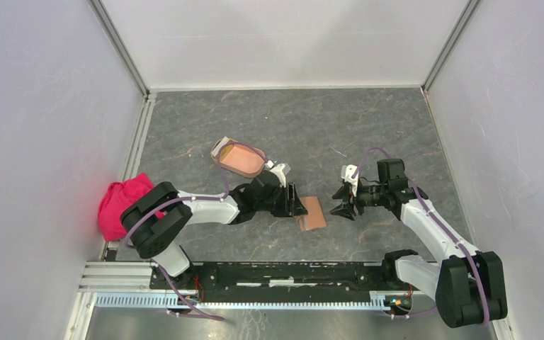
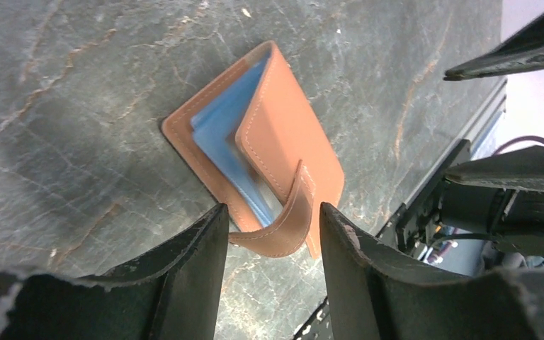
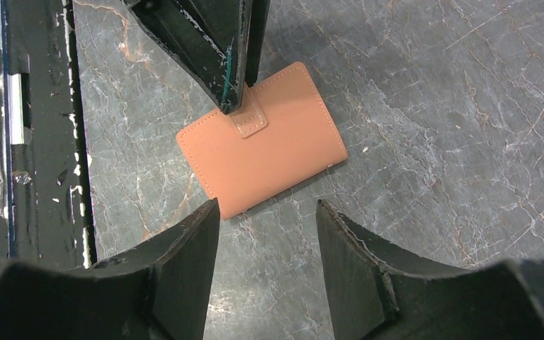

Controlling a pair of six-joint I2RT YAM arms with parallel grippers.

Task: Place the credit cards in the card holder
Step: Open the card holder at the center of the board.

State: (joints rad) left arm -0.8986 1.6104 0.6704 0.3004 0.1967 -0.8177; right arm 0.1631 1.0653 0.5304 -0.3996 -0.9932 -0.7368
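Salmon-pink tray (image 1: 242, 160), tan wallet (image 2: 292, 134)

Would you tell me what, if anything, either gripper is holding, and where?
Right gripper: nothing. Left gripper straddles the strap of the wallet; a real grip cannot be told.

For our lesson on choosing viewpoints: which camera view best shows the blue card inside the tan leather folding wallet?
Left wrist view: it looks into the tan leather folding wallet, where the blue plastic card shows between the flaps. Top external and right wrist show only the wallet's closed tan cover, none of the card.
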